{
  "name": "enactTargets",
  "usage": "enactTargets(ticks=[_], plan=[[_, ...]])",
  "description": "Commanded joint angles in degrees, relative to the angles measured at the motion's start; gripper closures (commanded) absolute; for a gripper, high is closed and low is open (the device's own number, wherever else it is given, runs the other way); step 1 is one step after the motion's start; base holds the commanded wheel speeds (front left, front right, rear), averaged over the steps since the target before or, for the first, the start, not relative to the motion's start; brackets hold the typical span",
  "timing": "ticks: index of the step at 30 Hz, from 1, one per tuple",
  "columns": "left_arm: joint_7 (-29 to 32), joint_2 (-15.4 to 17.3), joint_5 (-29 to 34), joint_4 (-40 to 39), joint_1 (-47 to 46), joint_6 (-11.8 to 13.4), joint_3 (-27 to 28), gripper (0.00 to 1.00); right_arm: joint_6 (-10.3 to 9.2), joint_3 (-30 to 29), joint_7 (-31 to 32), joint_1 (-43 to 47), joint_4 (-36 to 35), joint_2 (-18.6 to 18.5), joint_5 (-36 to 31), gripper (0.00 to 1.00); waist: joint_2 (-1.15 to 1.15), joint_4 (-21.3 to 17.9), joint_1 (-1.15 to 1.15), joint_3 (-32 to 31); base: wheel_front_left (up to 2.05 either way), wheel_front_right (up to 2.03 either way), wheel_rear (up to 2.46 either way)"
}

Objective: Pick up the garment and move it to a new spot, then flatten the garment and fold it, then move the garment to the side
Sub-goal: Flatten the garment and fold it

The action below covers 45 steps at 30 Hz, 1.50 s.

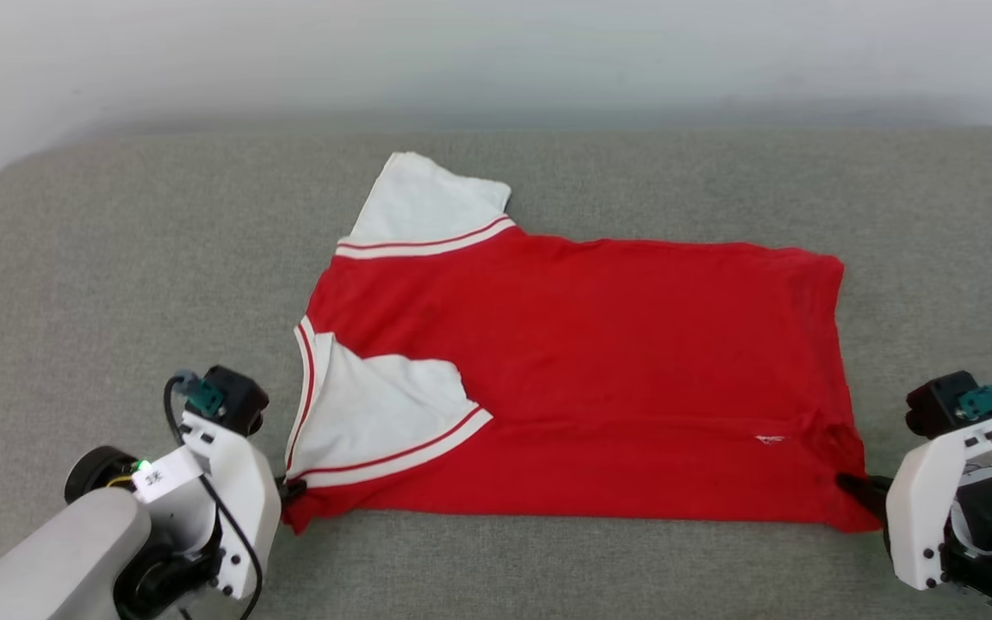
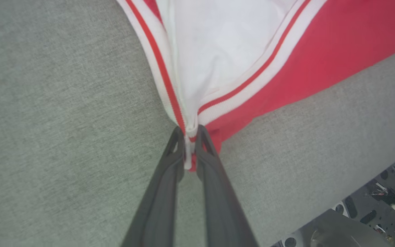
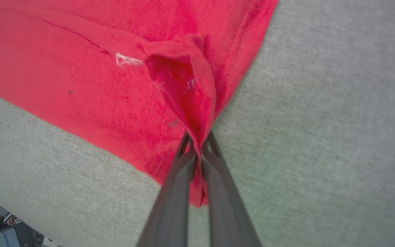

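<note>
Nearest you, at 8 o'clock in the head view, the left gripper (image 1: 291,491) is clamped on the near left corner of the garment (image 1: 599,362). The left wrist view confirms this: its dark fingers (image 2: 214,178) are pressed together with the striped trim (image 2: 165,79) and a red fold pinched between them. At 4 o'clock the right gripper (image 1: 856,486) is likewise closed on the near right hem corner, where the right wrist view shows red cloth bunched into a raised pleat running into the fingertips. In my judgement you hold both near corners so the near edge can be lifted evenly and carried over in a fold, or drawn taut. Beyond the grippers the garment lies at centre, spread sideways on the grey cushion (image 1: 117,258), collar end at 9 o'clock and hem at 3 o'clock. It is a soft, matte knit, mostly flat, with a long crease parallel to the near edge and a small white stitched mark (image 1: 770,439) at its 5 o'clock. The near sleeve (image 1: 375,413), white and smooth, is folded inward over the red body; the far sleeve (image 1: 427,202) juts out at 11 o'clock. The cushion is a coarse woven fabric with rounded corners, and behind it at 12 o'clock stands a plain pale wall (image 1: 496,52).
</note>
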Motion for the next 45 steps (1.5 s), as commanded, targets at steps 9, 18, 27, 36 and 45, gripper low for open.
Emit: enactTargets(ticks=[9,18,27,36,45], plan=[[-1.82,3.25,-1.96,-4.85,6.48,2.04,0.39,1.0,-0.07,-0.9,-1.99,5.05,-6.24,-5.28,3.41,1.0,0.0,-0.86,0.0,-4.14,0.0,0.0,0.0],[-2.17,3.87,-2.92,-7.55,9.89,4.14,0.05,1.0,-0.07,-4.17,0.36,9.29,-8.28,-5.63,5.03,1.0,0.0,-1.28,0.0,-3.04,0.0,0.0,0.0],[-1.84,2.02,-3.05,-2.72,9.19,3.17,-0.92,1.0,-0.07,-3.7,0.25,8.72,-2.35,-1.44,3.74,1.0,0.0,-1.34,0.0,-0.99,0.0,0.0,0.0],[-5.17,2.85,-1.8,-2.21,8.82,3.54,0.27,0.0,-0.07,-5.03,-7.5,9.0,-2.56,-0.7,3.03,0.0,0.0,-1.23,0.0,-3.81,0.0,0.0,0.0],[-11.11,4.86,1.21,-5.15,4.68,5.39,4.24,0.0,-0.06,-13.19,-19.64,10.79,-8.4,1.63,-4.04,0.0,0.0,-2.43,0.0,-5.81,0.0,0.0,0.0]])
